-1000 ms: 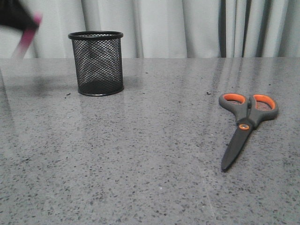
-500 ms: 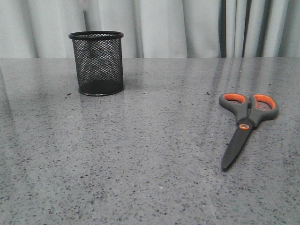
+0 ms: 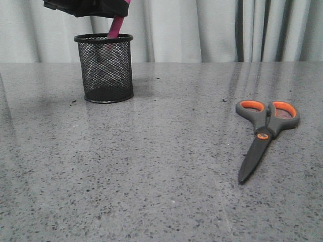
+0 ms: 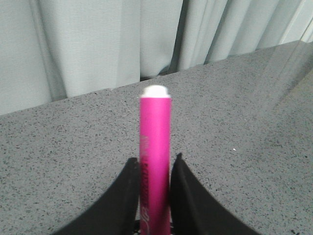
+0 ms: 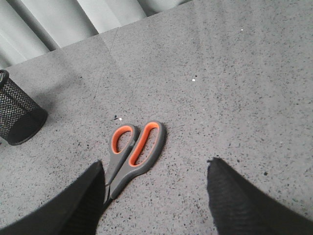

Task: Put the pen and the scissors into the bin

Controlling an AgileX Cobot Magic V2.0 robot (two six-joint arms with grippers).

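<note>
The black mesh bin (image 3: 104, 68) stands at the far left of the table. My left gripper (image 3: 103, 7) hangs just above its rim, starting to let go of the magenta pen (image 3: 116, 26), whose lower end dips inside the bin. In the left wrist view the pen (image 4: 155, 156) stands between the two fingers of my left gripper (image 4: 154, 166), white cap away from them. The scissors (image 3: 264, 132) lie flat at the right, handles far, blades near. In the right wrist view my right gripper (image 5: 155, 169) is open above the table, the scissors (image 5: 133, 152) by its one finger.
Grey speckled table (image 3: 161, 166) with pale curtains behind its far edge. The bin also shows in the right wrist view (image 5: 17, 115). Small dark specks lie near the bin and the scissors.
My left gripper with the pen was at the far upper left earlier, left the view, and now is above the bin with the pen's end inside it. Scissors unmoved.
</note>
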